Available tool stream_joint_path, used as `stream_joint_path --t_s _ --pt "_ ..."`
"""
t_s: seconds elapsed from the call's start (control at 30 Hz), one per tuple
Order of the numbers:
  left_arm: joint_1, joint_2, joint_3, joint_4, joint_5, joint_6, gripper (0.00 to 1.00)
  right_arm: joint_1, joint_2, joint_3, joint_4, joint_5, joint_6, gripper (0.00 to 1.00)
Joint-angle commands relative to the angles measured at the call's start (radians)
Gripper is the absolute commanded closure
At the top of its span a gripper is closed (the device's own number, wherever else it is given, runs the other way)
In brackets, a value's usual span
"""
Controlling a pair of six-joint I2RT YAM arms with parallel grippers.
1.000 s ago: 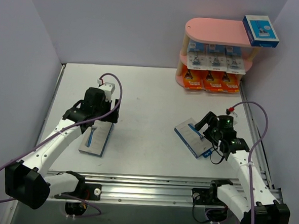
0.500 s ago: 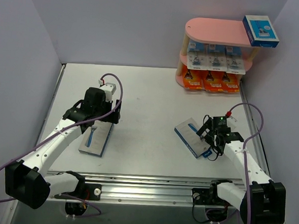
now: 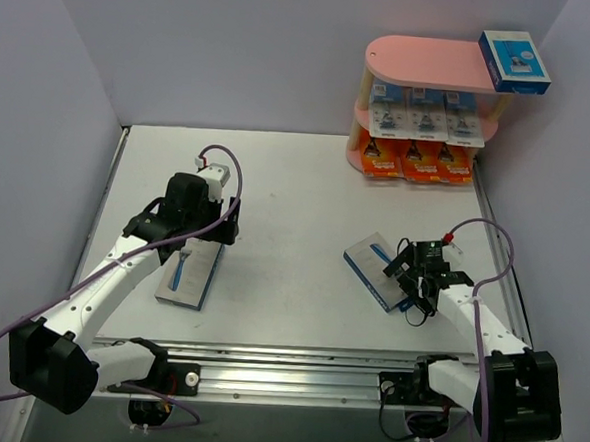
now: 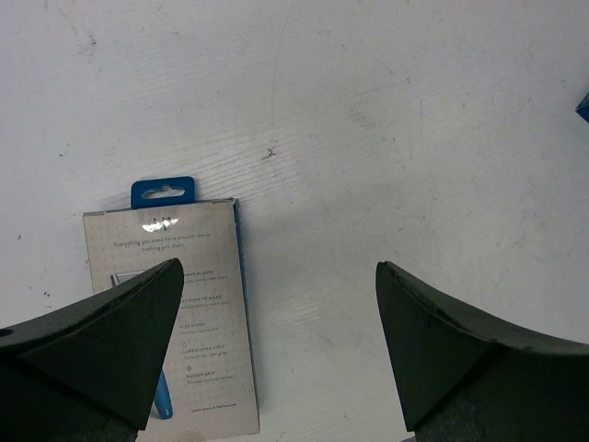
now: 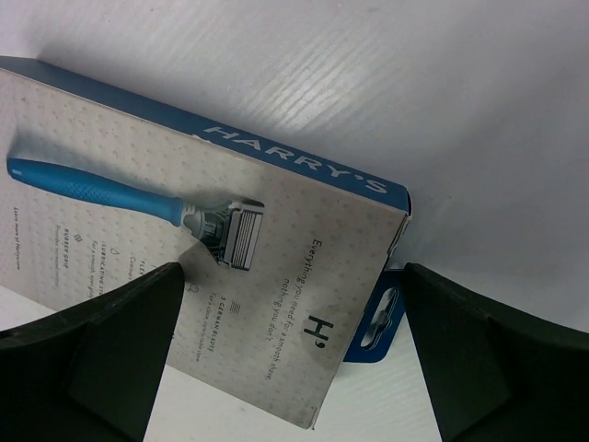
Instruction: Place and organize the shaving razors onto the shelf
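Flat grey Harry's razor box [image 5: 202, 276], blue edge, blue-handled razor pictured

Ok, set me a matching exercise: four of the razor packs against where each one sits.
Packs:
1 orange boxes
2 white-blue cards
3 blue box
4 left-hand grey box

Places:
A top board of the shelf
B table
C bottom board
D middle board

Pairs: 1-C, 2-D, 3-A, 4-B
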Motion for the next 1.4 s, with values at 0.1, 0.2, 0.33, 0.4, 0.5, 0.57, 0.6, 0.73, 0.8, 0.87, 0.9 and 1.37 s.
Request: stream_joint_path --t_s 0.1,0.2,0.33,0.4,0.5,0.57,0.6,0.73,0.8,0.87,0.9,1.37 --pt "-0.008 -0.017 0.049 0.012 0.016 -0.008 0.05 0.029 0.086 -0.01 0.175 -0.07 0.003 0.0" --pt "-0.01 -0.011 0.051 0.012 0.016 -0.007 0.05 0.064 0.123 0.025 0.202 -0.059 -0.002 0.0" --pt "-0.01 -0.009 0.051 0.01 0.016 -0.005 0.05 0.127 0.221 0.065 0.307 -0.079 -0.005 0.0" --pt "-0.011 -0.011 0.051 0.01 0.013 -0.005 0.05 0.185 0.273 0.1 0.33 -0.085 -0.014 0.0" --pt "-0.011 -0.011 0.049 0.009 0.009 -0.004 0.05 0.274 0.376 0.154 0.385 -0.082 -0.022 0.0" --pt "-0.013 -0.009 0.049 0.01 0.005 -0.004 0.06 0.312 0.433 0.177 0.441 -0.085 -0.024 0.0" --pt "-0.014 -0.009 0.049 0.009 0.002 -0.004 0.06 0.345 0.447 0.209 0.464 -0.085 -0.024 0.0" --pt "-0.016 -0.002 0.049 0.007 -0.004 -0.002 0.05 0.388 0.455 0.278 0.505 -0.148 -0.025 0.0" --pt "-0.016 0.0 0.051 0.006 -0.004 -0.002 0.06 0.388 0.426 0.315 0.498 -0.16 -0.03 0.0" --pt "-0.016 -0.002 0.051 0.006 -0.004 -0.002 0.06 0.388 0.398 0.334 0.479 -0.163 -0.053 0.0" --pt "-0.016 0.0 0.051 0.004 -0.004 -0.002 0.05 0.389 0.366 0.34 0.461 -0.165 -0.063 0.0" --pt "-0.014 -0.006 0.055 0.0 -0.033 0.002 0.05 0.395 0.134 0.216 0.392 -0.219 -0.341 0.25"
